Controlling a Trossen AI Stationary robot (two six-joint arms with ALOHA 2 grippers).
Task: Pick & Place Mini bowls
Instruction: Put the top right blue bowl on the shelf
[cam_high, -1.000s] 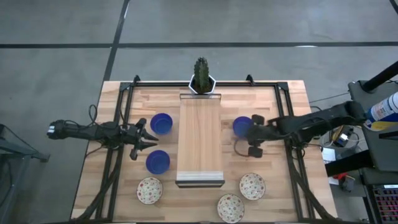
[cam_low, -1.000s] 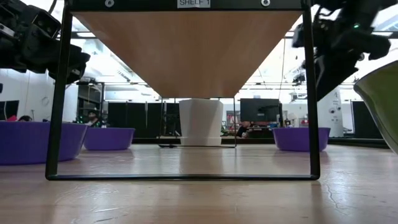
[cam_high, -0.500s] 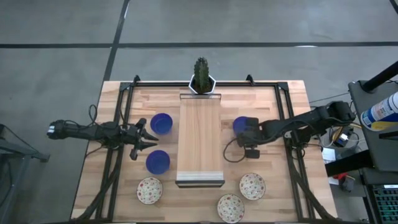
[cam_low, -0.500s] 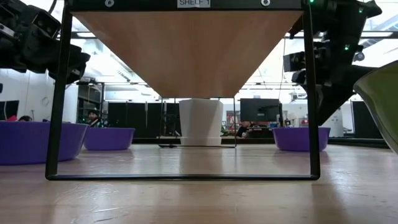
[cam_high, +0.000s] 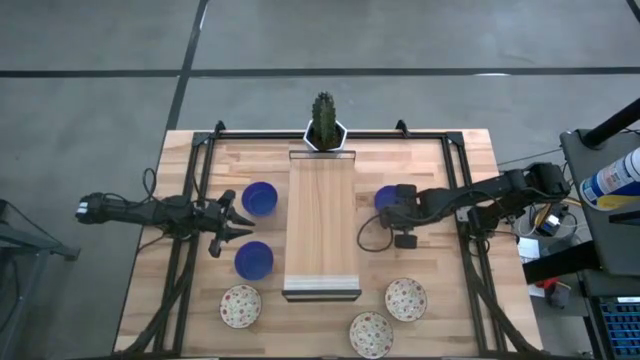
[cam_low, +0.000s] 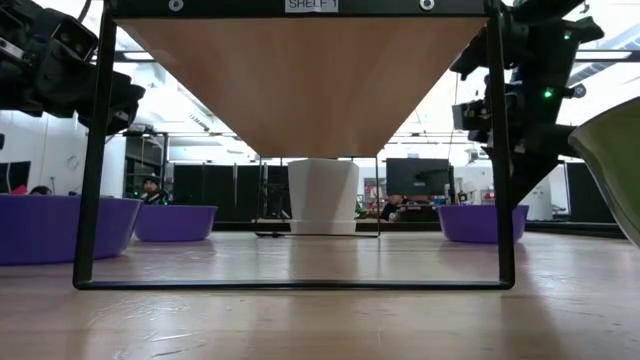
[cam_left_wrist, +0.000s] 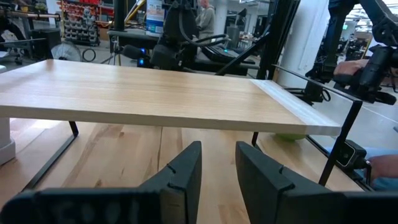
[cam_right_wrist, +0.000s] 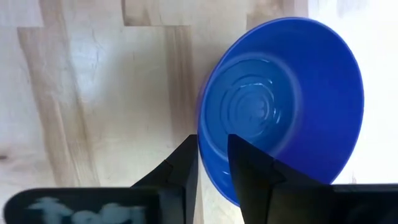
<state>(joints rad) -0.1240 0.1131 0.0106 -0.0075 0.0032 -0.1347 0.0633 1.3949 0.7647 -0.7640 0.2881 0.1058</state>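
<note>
Three blue mini bowls and three speckled cream ones stand on their bases on the table. My right gripper reaches in from the table's right and is part open over the rim of the blue bowl right of the shelf; the low view shows that bowl resting on the table. My left gripper waits with a narrow gap between its fingers, between two blue bowls, touching neither. The speckled bowls sit along the near edge. My right gripper has the blue bowl's wall at the rim between its two fingers, one finger inside the bowl and the other outside. The fingers slant down from the table's right. The bowl rests on the table.
A wooden shelf on a black metal frame stands in the middle of the table, its board ahead of my left gripper. A cactus in a white pot stands at the far edge. Black frame rails run along both sides.
My right gripper has moved toward the table's left and come down onto the blue bowl beside the shelf. The bowl has stayed in place on the table.
</note>
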